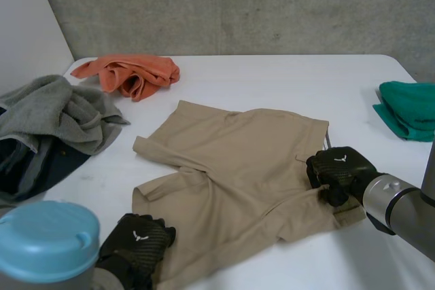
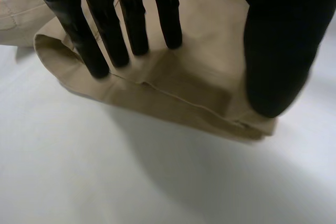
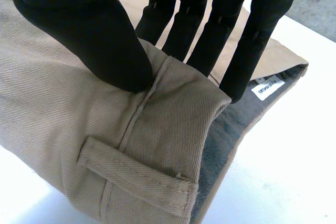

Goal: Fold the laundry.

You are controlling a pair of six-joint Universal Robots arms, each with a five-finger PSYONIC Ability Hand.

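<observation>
Tan shorts (image 1: pixel 238 161) lie spread on the middle of the white table (image 1: pixel 285 76). My left hand (image 1: pixel 136 239) rests at their near leg hem. In the left wrist view its fingers (image 2: pixel 94 45) are straight and press on the tan cloth (image 2: pixel 184 82) near the hem, with the thumb set down beside them on the hem's corner. At the waistband on the right, my right hand (image 1: pixel 338 168) is curled. Its thumb (image 3: pixel 94 30) and fingers pinch the raised waistband (image 3: pixel 173 108) beside a belt loop (image 3: pixel 136 174).
An orange cloth (image 1: pixel 129 73) lies at the back left. A grey towel (image 1: pixel 61 113) is heaped over a dark garment (image 1: pixel 27 161) at the left edge. A green cloth (image 1: pixel 411 110) sits at the right edge. A white label (image 3: pixel 266 88) shows inside the waistband.
</observation>
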